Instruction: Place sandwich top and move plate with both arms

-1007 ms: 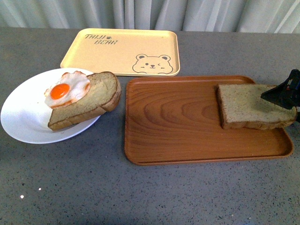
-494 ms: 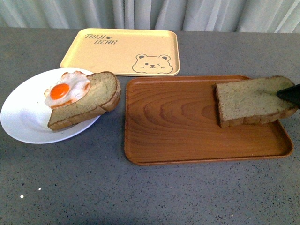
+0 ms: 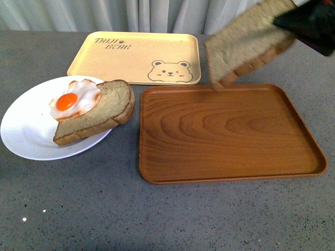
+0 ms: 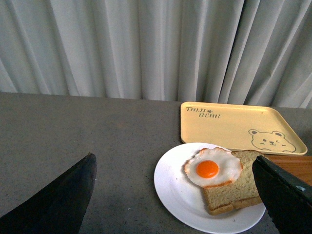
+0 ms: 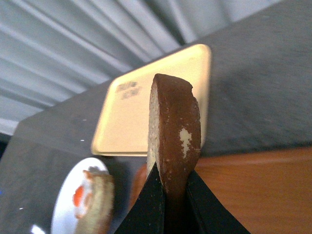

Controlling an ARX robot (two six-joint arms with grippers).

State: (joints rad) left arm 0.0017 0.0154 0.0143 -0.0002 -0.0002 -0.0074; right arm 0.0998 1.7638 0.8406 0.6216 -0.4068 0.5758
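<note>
My right gripper [image 3: 293, 21] is shut on the sandwich top [image 3: 243, 44], a speckled brown bread slice held tilted in the air above the far edge of the wooden tray [image 3: 225, 133]. In the right wrist view its dark crust [image 5: 175, 131] stands edge-on, pinched between the black fingers [image 5: 146, 207]. The white plate [image 3: 23, 128] sits at the left with a bread slice topped by a fried egg [image 3: 78, 99]. My left gripper [image 4: 180, 204] is open, hovering short of the plate [image 4: 175, 190], with the egg slice [image 4: 214, 170] between its jaws' lines.
A cream bear-printed tray [image 3: 136, 57] lies at the back, behind the plate and the wooden tray. Grey curtains hang behind the grey table. The wooden tray holds nothing.
The right gripper has lifted the sandwich top off the wooden tray's right end, up and to the left, tilting it steeply. The plate and egg slice have not moved.
</note>
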